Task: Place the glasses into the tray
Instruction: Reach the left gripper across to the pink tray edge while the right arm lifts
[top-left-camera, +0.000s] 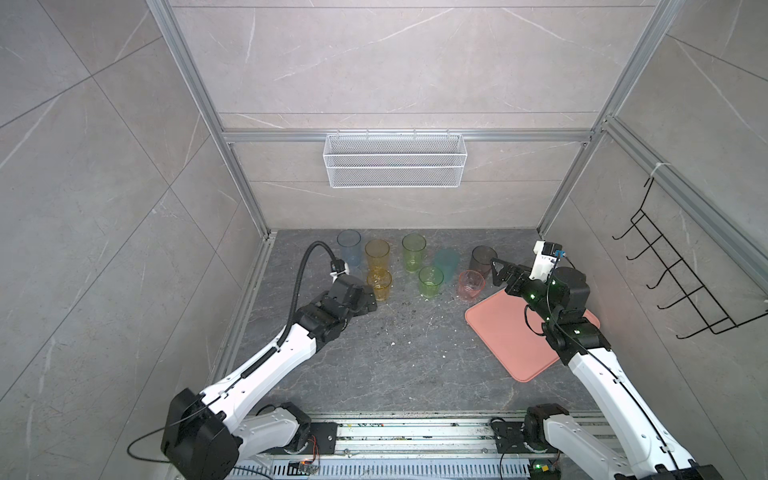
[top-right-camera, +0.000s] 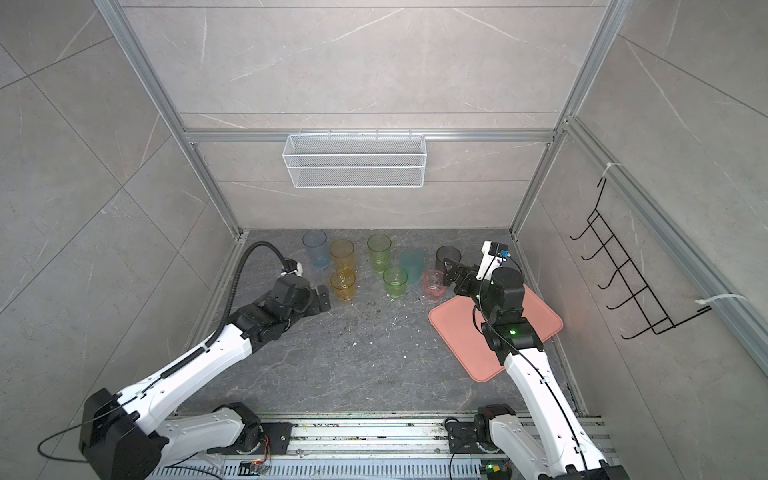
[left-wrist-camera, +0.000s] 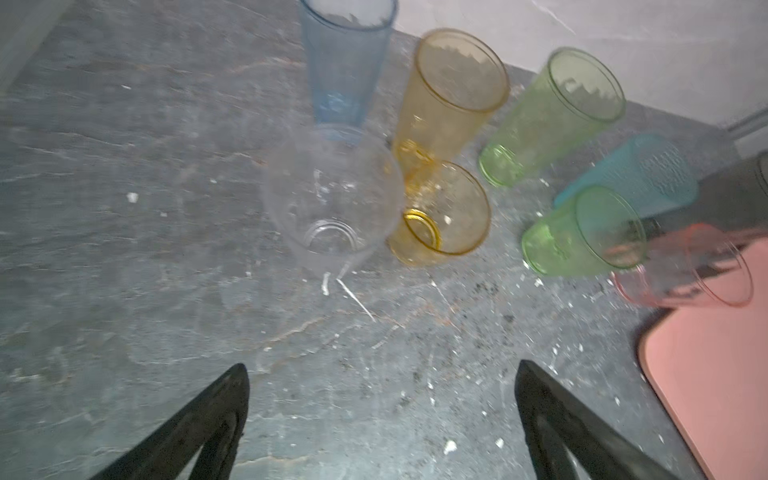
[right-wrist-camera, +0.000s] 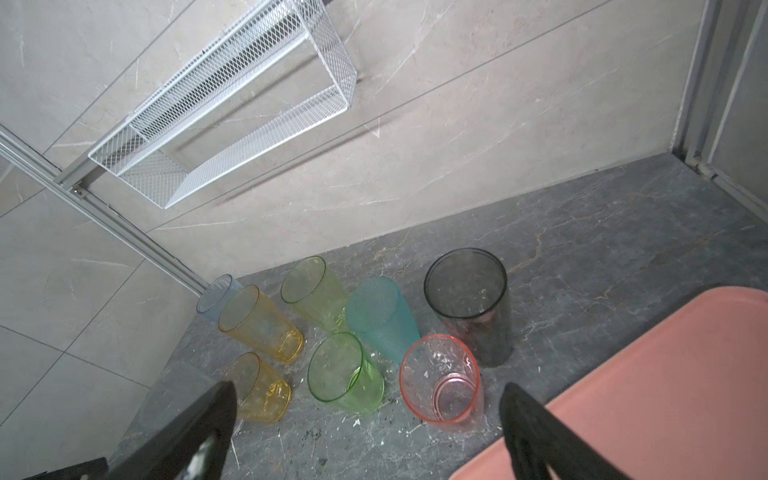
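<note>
**Pink short tumbler** (top-left-camera: 471, 285): upright, long axis vertical, mouth up. It stands on the stone tabletop (top-left-camera: 395, 365) right of centre in both top views, just off the tray's far-left corner.

**R gripper** (top-left-camera: 498, 272): just beside the pink tumbler on its frame-right side, jaws spread wide, holding nothing. In the R wrist view the tumbler stands ahead, btwn the two finger lines and nearer the right-hand one. The R arm is much the nearer, so a short forward reach looks sufficient.

**Clear short tumbler** (left-wrist-camera: 332, 203): upright, ahead of the L gripper (left-wrist-camera: 382, 368), which is likewise spread and empty. It is close against the short amber tumbler (left-wrist-camera: 442, 216).

**Other glasses:** tall blue (top-left-camera: 349, 247), tall amber (top-left-camera: 377, 253), tall green (top-left-camera: 414, 251), teal (top-left-camera: 446, 264), smoky (top-left-camera: 483, 259) and short green (top-left-camera: 430, 281), grouped near the back wall.

**Tray** (top-left-camera: 507, 332): lower right; no glass on its visible part; the R arm hangs over it.

**Wire-mesh basket** (top-left-camera: 395, 160): on the back wall, w/ nothing in it.
</note>
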